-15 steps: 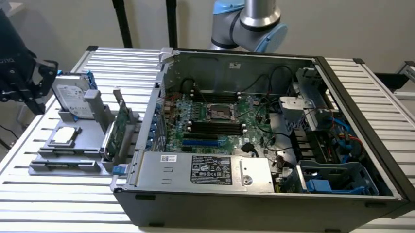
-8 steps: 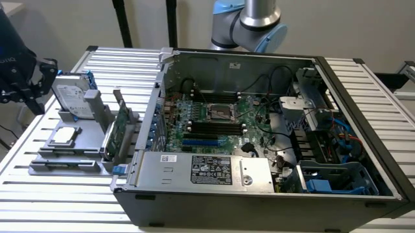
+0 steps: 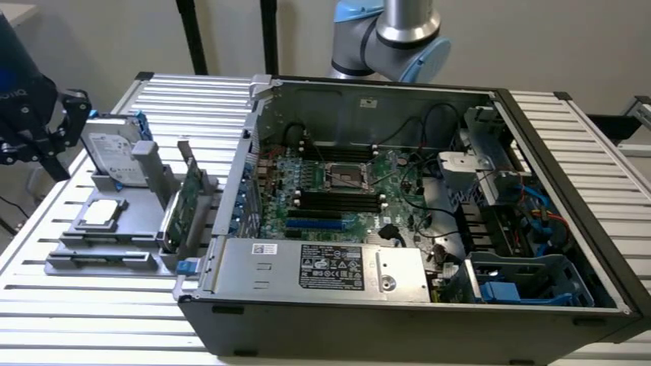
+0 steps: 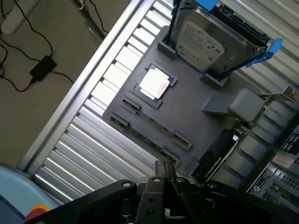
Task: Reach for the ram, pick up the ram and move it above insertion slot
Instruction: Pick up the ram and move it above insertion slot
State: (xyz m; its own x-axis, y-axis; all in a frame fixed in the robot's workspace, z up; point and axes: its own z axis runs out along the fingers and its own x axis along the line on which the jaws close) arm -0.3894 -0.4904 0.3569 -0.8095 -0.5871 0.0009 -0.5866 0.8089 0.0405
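The ram (image 4: 145, 136) is a thin green stick lying on edge in the front clips of the grey holder (image 4: 187, 112), beside a silver processor chip (image 4: 154, 84). My gripper (image 4: 163, 169) hovers above the holder's near edge, shut, with nothing between its fingers. In the exterior view the gripper (image 3: 46, 133) hangs at the far left, above and to the left of the holder (image 3: 102, 255). The insertion slot (image 3: 336, 202) is one of several parallel black sockets on the motherboard inside the open computer case (image 3: 407, 305), well away from the gripper.
On the holder a hard drive (image 4: 210, 42) stands in a blue frame and a green expansion card (image 3: 181, 206) stands upright by the case wall. A ribbed metal table (image 3: 91, 320) carries everything. Cables and a power brick (image 4: 42, 67) lie on the floor beyond the table edge.
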